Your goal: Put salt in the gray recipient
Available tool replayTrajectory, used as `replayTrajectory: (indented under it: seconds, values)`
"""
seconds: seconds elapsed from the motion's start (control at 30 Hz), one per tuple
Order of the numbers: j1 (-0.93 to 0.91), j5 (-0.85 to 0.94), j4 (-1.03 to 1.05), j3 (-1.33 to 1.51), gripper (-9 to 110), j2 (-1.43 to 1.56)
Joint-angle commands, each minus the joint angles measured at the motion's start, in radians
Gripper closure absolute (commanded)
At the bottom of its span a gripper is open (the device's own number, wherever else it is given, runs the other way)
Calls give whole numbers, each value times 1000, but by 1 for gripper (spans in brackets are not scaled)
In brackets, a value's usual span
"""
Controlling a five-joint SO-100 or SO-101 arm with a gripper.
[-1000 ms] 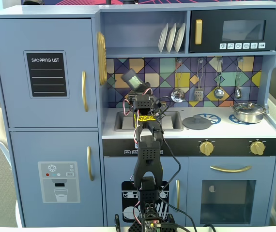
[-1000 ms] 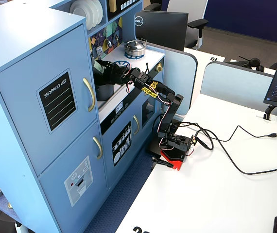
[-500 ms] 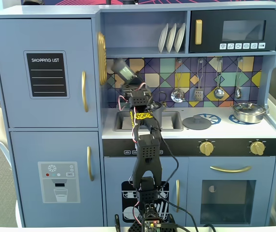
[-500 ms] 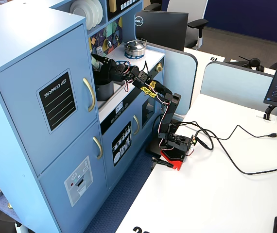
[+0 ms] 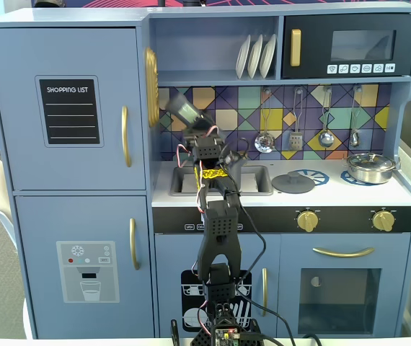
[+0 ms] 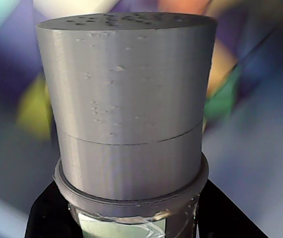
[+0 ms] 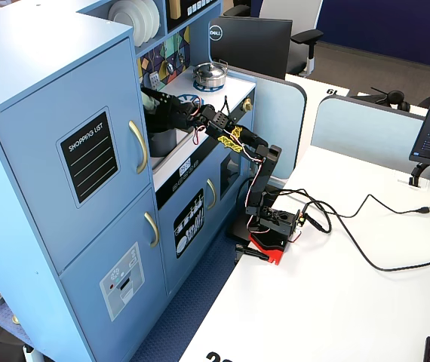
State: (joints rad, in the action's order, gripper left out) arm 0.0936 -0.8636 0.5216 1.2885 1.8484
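One arm only, reaching from the white table (image 7: pixel 336 302) into the toy kitchen (image 5: pixel 68 108), jaws (image 5: pixel 195 133) clenched around the salt (image 5: pixel 184 110) low on its body; in the wrist view the black fingers (image 6: pixel 47 213) flank the shaker just under the cap rim, so it's a firm hold. Salt is lifted clear above the sink (image 5: pixel 252 180) area, in front of the backsplash, tilted: long axis runs up and to the left in a fixed view, cap end furthest from the jaws, perforated top visible in the wrist view (image 6: pixel 126 20). Gray recipient (image 7: pixel 162 141) shows as a dark cylinder right below the gripper in another fixed view; in the front view the arm hides it. Key relation, as a judgement: pot sits beneath the held shaker, so the cap end needs to tip over and down toward it. Silver pan (image 5: pixel 370 167) and flat lid (image 5: pixel 293 182) sit well off to the right, not involved.
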Motion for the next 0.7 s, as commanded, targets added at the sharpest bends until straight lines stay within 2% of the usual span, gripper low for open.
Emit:
replayTrajectory:
  seconds: [0.0, 0.1, 0.23, 0.43, 0.57, 0.67]
  values:
    - [-46, 183, 6, -147, 101, 8]
    - [-179, 420, 6, -38, 101, 57]
    - [-423, 927, -40, 91, 101, 107]
    - [-784, 1594, -166, 117, 101, 112]
    - [-907, 2049, -354, 121, 101, 89]
    - [-945, 2278, -477, 167, 101, 63]
